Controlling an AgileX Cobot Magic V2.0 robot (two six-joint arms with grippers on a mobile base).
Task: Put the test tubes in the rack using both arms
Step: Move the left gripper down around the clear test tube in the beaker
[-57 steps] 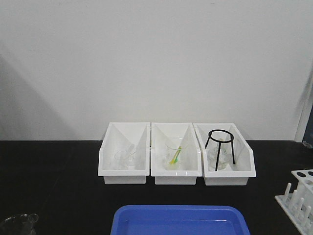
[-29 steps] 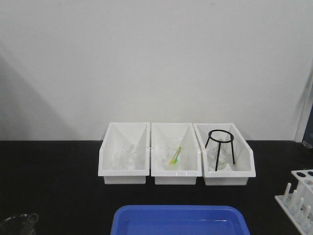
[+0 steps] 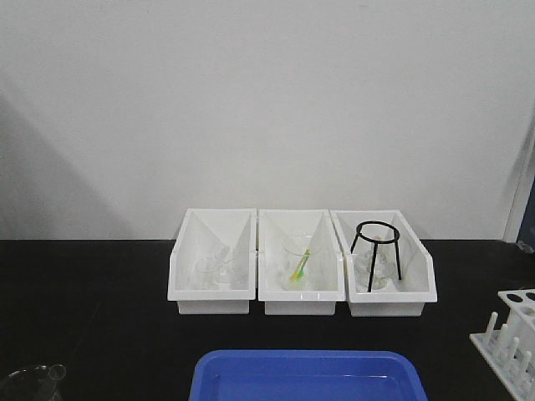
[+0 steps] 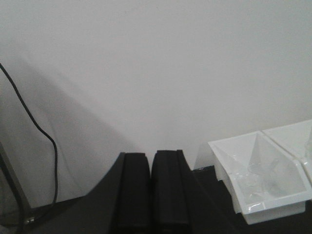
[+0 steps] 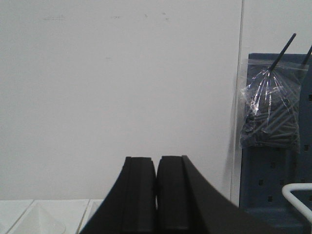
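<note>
Both of my tools are pressed together and pinch nothing. The left tool [image 4: 151,192] faces the wall, and the left white plastic bin [image 4: 273,213] sits off to its right. The right tool [image 5: 156,195] faces the wall too.

At the near left corner of the black tabletop [image 3: 100,317] stands a wide clear glass beaker [image 3: 25,386]. A slim clear glass test tube [image 3: 55,371] seems to poke out of its right side, with its round open rim up. Its long way looks close to straight up and down, but most of it is cut off by the edge of the picture, so I cannot tell how it leans. There is more clear glass in the left bin, but I cannot tell if those are tubes.

The small white plastic rack with round holes [image 3: 512,334] stands at the near right edge, well apart from the beaker. The big blue shallow tray [image 3: 309,372] lies between them.

I think the tube is low, near and left of my left tool, so the left arm is nearer to it, and the right arm is nearer to the rack
</note>
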